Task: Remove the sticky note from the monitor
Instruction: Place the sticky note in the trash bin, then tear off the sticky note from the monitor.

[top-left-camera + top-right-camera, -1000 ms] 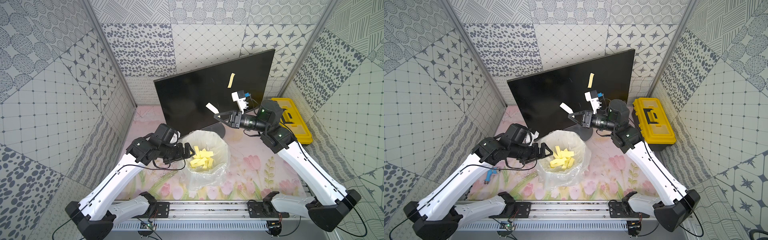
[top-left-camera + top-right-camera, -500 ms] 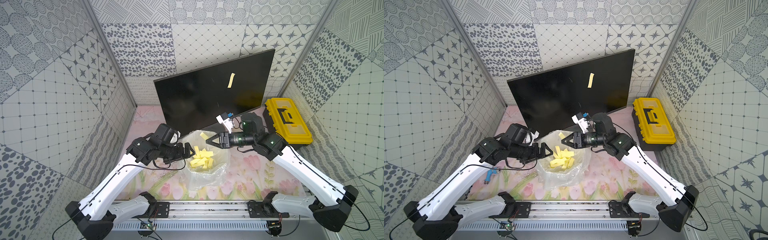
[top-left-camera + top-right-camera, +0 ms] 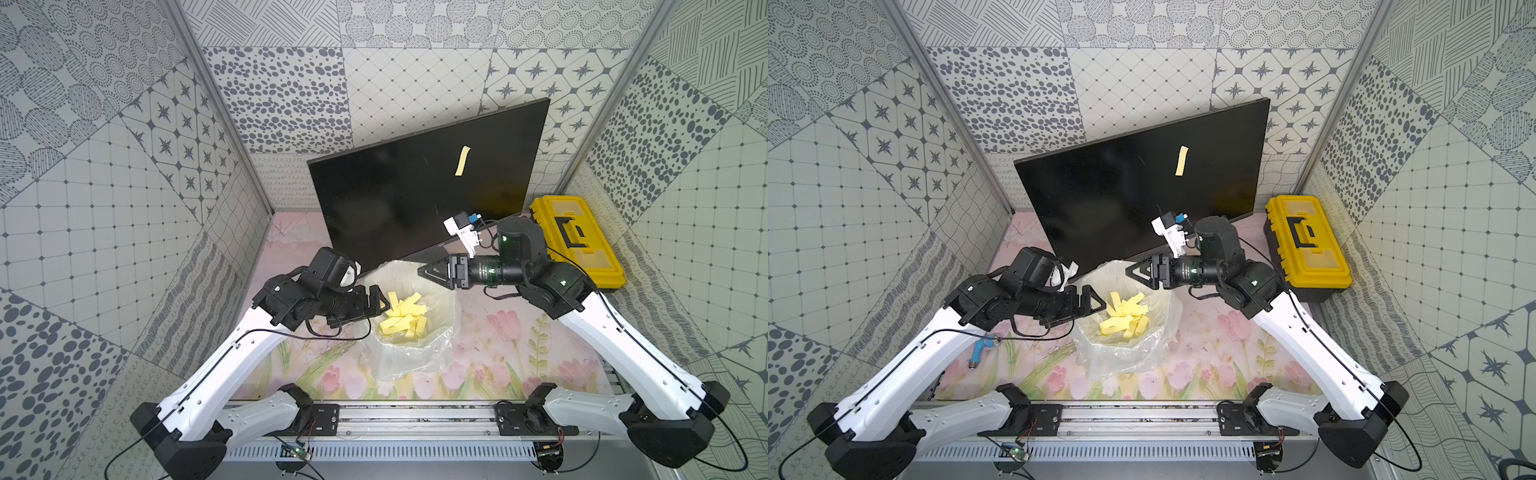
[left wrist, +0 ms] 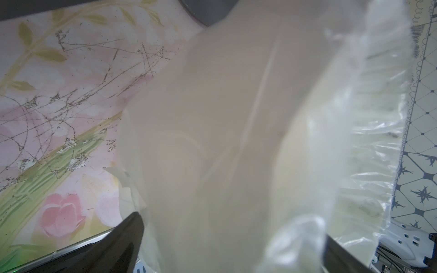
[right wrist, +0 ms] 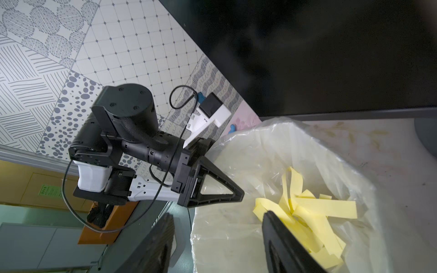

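Observation:
The black monitor (image 3: 415, 203) (image 3: 1133, 195) stands at the back in both top views. One yellow sticky note (image 3: 462, 160) (image 3: 1181, 160) hangs on the upper right of its screen. My right gripper (image 3: 422, 272) (image 3: 1130, 272) (image 5: 217, 236) hovers open and empty over the far rim of a clear plastic bag (image 3: 436, 345) (image 3: 1129, 353) (image 5: 260, 153). Several yellow notes (image 3: 405, 318) (image 5: 307, 212) lie inside the bag. My left gripper (image 3: 380, 300) (image 3: 1094, 299) (image 4: 231, 236) is at the bag's left rim, open, with bag plastic (image 4: 236, 118) between its fingers (image 5: 212, 191).
A yellow-and-black toolbox (image 3: 577, 241) (image 3: 1308, 245) sits right of the monitor, behind my right arm. A small blue object (image 3: 978, 351) lies on the floral table under my left arm. The monitor's round stand (image 4: 208, 11) is just behind the bag. Patterned walls enclose three sides.
My right gripper came down from the screen to over the bag with a note, opened, and the note is now among those in the bag. The left arm has not moved.

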You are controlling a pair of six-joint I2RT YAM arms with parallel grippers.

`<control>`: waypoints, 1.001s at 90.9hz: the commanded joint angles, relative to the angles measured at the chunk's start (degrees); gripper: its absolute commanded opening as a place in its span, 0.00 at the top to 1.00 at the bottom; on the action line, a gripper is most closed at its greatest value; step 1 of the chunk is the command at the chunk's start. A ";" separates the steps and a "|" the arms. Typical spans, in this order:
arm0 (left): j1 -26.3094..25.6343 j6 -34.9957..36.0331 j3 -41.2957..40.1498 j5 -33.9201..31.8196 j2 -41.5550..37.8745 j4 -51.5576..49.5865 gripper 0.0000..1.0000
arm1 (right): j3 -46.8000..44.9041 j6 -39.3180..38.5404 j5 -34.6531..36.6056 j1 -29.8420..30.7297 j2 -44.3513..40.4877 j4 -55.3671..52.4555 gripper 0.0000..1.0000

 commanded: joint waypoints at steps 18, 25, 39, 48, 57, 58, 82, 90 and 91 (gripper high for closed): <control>-0.69 0.86 -0.24 0.22 -0.56 0.84 0.01 | 0.13 8.73 1.62 -16.17 0.60 23.77 0.28; -0.69 0.80 -0.23 0.16 -0.67 0.71 0.01 | -0.05 11.89 1.86 -18.70 2.01 29.12 0.27; -0.69 0.83 -0.26 0.10 -0.68 0.56 0.01 | -1.17 17.99 1.78 -22.16 5.65 39.74 0.27; -0.70 0.68 -0.35 0.05 -0.64 0.62 0.01 | -1.66 20.30 1.77 -23.40 8.12 44.16 0.27; -0.69 0.62 -0.34 0.13 -0.41 0.67 0.01 | -2.45 22.17 1.96 -24.29 9.91 47.92 0.27; -0.69 0.62 -0.37 0.13 -0.43 0.69 0.01 | -2.47 22.39 2.00 -24.38 10.03 48.16 0.26; -0.71 0.62 -0.19 0.16 -0.07 0.69 0.01 | -1.44 24.62 1.97 -25.04 14.11 51.82 0.27; -0.68 0.64 -0.13 0.17 -0.04 0.71 0.01 | -0.80 24.63 1.91 -25.08 15.24 51.76 0.27; -0.68 0.63 -0.18 0.15 -0.07 0.66 0.01 | -0.72 24.63 1.89 -25.08 15.29 51.75 0.27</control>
